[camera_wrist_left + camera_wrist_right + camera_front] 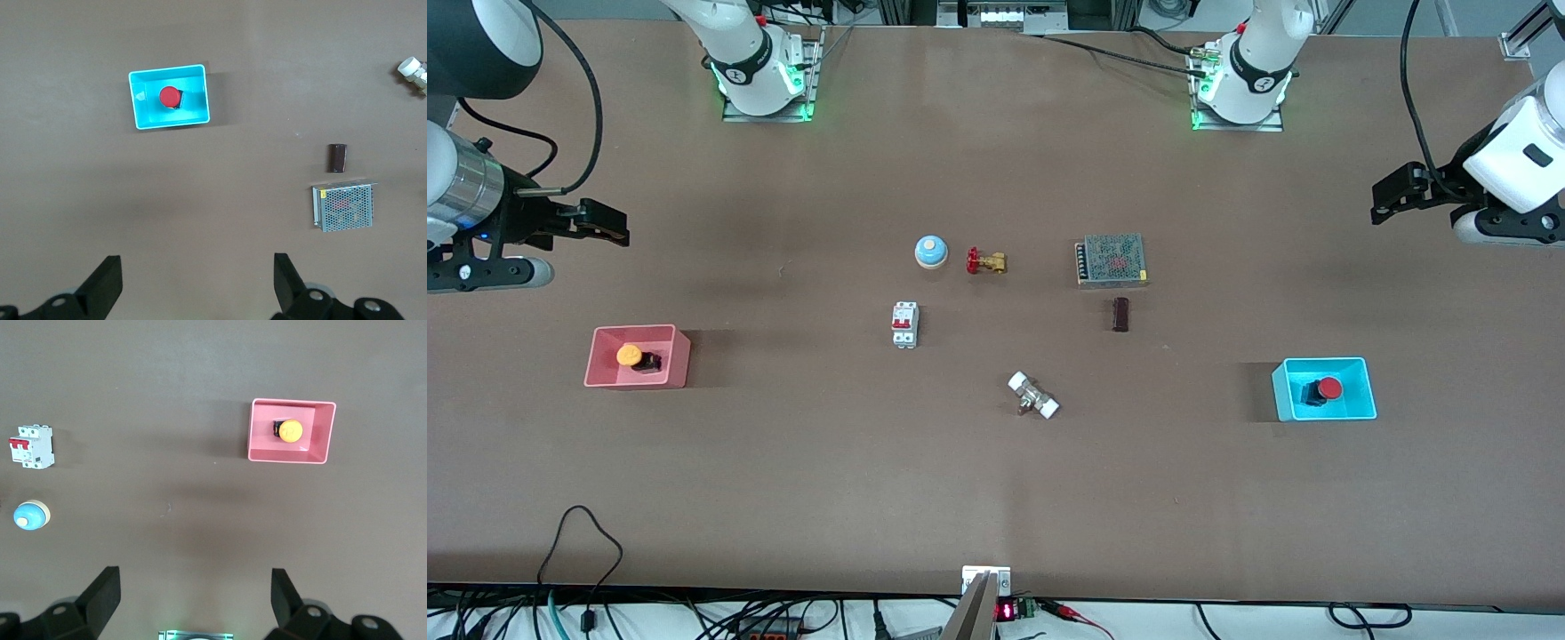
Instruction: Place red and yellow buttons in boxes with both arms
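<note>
The orange-yellow button (631, 356) lies in the pink-red box (640, 380) toward the right arm's end of the table. The red button (1327, 388) lies in the cyan box (1325, 411) toward the left arm's end. My right gripper (609, 227) is open and empty, up in the air over bare table, apart from the pink box. My left gripper (1383, 203) is open and empty, up over bare table, apart from the cyan box. The left wrist view shows the gripper (197, 283), the cyan box (143, 100) and the red button (169, 97). The right wrist view shows the gripper (195, 600), the pink box (287, 453) and the yellow button (290, 431).
In the table's middle lie a blue bell (930, 252), a brass valve with a red handwheel (986, 261), a white circuit breaker (904, 324), a mesh-covered power supply (1111, 259), a small dark block (1120, 314) and a white-capped fitting (1034, 396).
</note>
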